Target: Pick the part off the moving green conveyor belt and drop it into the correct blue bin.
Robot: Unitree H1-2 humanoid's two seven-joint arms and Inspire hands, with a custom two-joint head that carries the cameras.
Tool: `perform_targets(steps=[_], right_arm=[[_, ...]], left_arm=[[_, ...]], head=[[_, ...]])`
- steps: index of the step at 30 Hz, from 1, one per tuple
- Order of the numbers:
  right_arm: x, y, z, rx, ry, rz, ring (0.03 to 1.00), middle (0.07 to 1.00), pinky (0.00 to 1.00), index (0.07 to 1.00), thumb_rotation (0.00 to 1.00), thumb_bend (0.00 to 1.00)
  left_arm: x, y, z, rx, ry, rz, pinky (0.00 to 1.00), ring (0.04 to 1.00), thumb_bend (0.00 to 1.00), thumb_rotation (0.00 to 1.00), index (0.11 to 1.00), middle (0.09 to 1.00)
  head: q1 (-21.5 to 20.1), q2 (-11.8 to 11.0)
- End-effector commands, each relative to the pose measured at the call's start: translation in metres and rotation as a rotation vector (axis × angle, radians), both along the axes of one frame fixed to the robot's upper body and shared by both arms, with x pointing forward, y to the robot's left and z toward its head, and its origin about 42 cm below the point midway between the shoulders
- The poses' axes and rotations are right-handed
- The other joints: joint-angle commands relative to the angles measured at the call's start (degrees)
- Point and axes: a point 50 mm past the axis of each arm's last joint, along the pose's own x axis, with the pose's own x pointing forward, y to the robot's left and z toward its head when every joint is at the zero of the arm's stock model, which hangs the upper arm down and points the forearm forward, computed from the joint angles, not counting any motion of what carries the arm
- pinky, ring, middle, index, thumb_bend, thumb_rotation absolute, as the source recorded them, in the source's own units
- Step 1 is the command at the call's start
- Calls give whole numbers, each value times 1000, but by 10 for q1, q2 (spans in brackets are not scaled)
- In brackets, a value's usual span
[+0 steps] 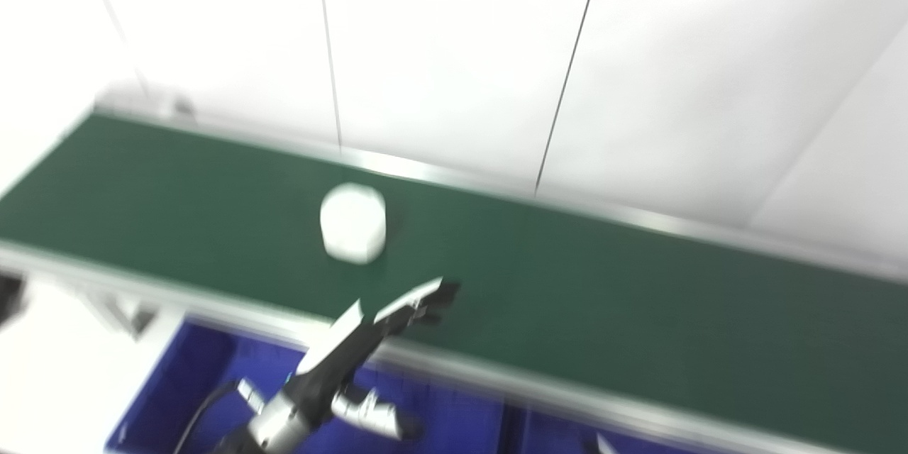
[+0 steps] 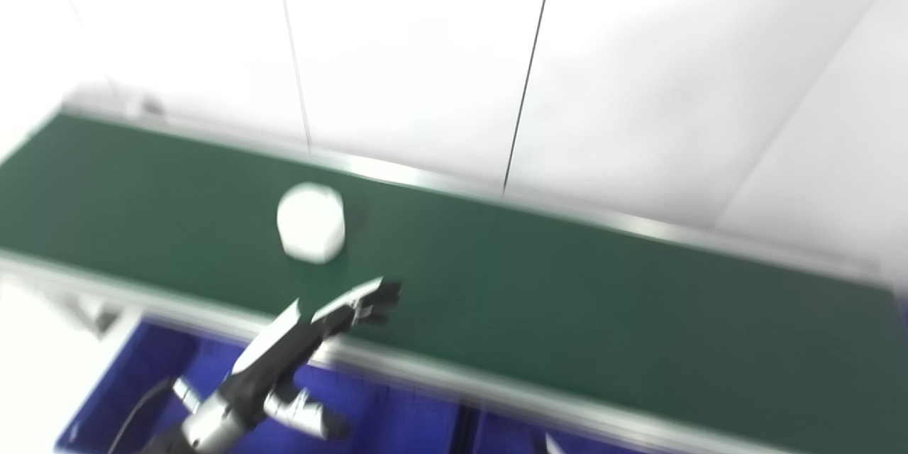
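Left hand (image 1: 355, 355) reaches up from the lower left, fingers (image 1: 418, 296) stretched flat and spread, thumb out to the side, holding nothing; probably pre-shaped to scoop or clamp the part as it comes. The white chunky rounded plastic part (image 1: 353, 223) sits on the dark green conveyor belt (image 1: 603, 298), just beyond and slightly left of the fingertips, not touching. Fingertips already over the belt's near metal rail (image 1: 454, 362). Directly under the hand and wrist, the blue plastic bin (image 1: 184, 383), close by for a short drop. Second bin edge shows to the hand's right, blurry. Right hand barely visible, just a tip at the bottom edge. Whole frame motion-blurred.
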Motion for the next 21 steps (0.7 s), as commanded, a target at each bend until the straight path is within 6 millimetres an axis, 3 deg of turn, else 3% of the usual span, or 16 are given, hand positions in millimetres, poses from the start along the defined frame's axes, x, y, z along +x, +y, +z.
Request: perform_targets(steps=[1, 9, 17, 21], right_arm=[[6, 3, 7, 32, -74, 13, 869, 913, 769, 930, 559, 810], [7, 8, 3, 76, -131, -18, 843, 882, 741, 892, 520, 790], [7, 12, 3, 87, -170, -28, 833, 870, 733, 885, 549, 777], [8, 13, 4, 88, -163, -34, 825, 864, 724, 879, 541, 787]], left_arm=[[16, 6, 30, -13, -133, -14, 814, 895, 808, 625, 919, 921], [52, 29, 70, 75, -256, 23, 849, 925, 759, 654, 939, 950], [94, 48, 101, 222, -296, 70, 882, 939, 736, 547, 949, 961], [114, 56, 106, 312, -284, 110, 875, 930, 752, 408, 948, 956]], head=[[-4, -2], [-13, -4], [-17, 5], [-15, 10]])
